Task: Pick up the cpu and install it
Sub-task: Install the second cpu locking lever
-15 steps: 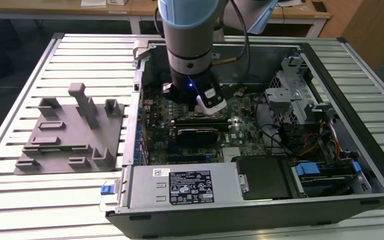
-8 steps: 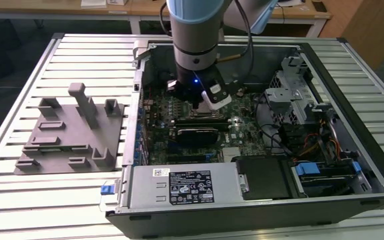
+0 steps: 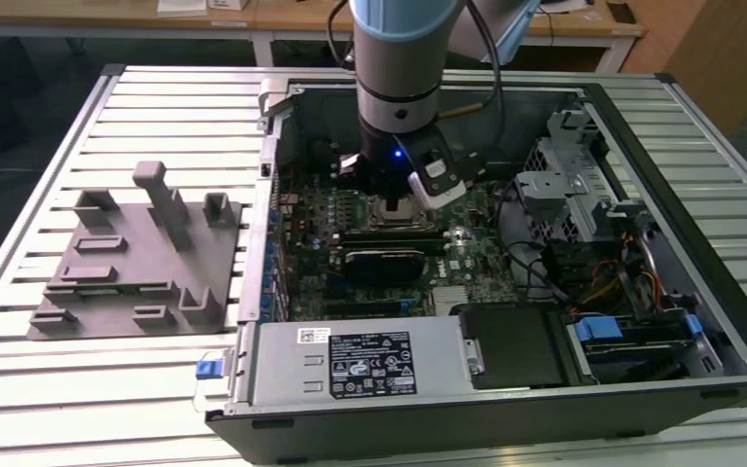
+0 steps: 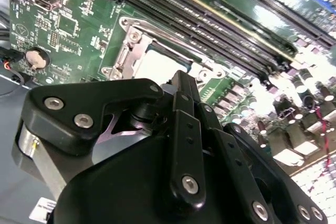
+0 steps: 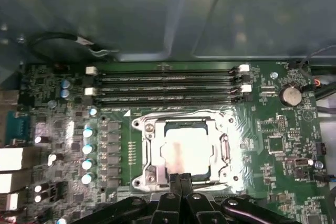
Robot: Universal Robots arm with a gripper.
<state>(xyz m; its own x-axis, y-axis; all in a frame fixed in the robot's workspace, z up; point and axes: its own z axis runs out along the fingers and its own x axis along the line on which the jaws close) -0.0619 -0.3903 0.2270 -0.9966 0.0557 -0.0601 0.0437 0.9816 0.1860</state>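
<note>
The arm's black gripper (image 3: 393, 199) hung low inside the open dark grey tower computer case (image 3: 685, 384), right over the green motherboard (image 5: 273, 145), and in both wrist views its two black fingers (image 5: 181, 182) sat pressed together into a narrow tip, nothing between them. Just ahead of that tip, nearly touching, lay the cpu (image 5: 186, 150), a small flat square chip with a shiny silver-grey metal top, seated inside the square metal-framed socket (image 5: 149, 153); the second wrist view showed the same pale chip (image 4: 157, 64) in its frame just beyond the fingertips.

Past the socket, further from the gripper, ran four long black memory slots with white end clips (image 5: 168, 85), and beyond them the grey sheet-metal wall of the case (image 5: 157, 14). To one side of the socket stood a row of small silver cylindrical capacitors (image 5: 88, 148); on the other side a round silver coin battery (image 5: 290, 95) sat flat on the board. Nothing stood between fingers and chip.

In the exterior view, a silver boxy power supply with a black label (image 3: 354, 365) filled the near corner of the case, bundled wires (image 3: 607, 282) crowded the exterior view's right, and a grey moulded fixture with upright posts (image 3: 140, 258) rested on the ribbed metal table (image 3: 62, 389), well apart from the gripper.
</note>
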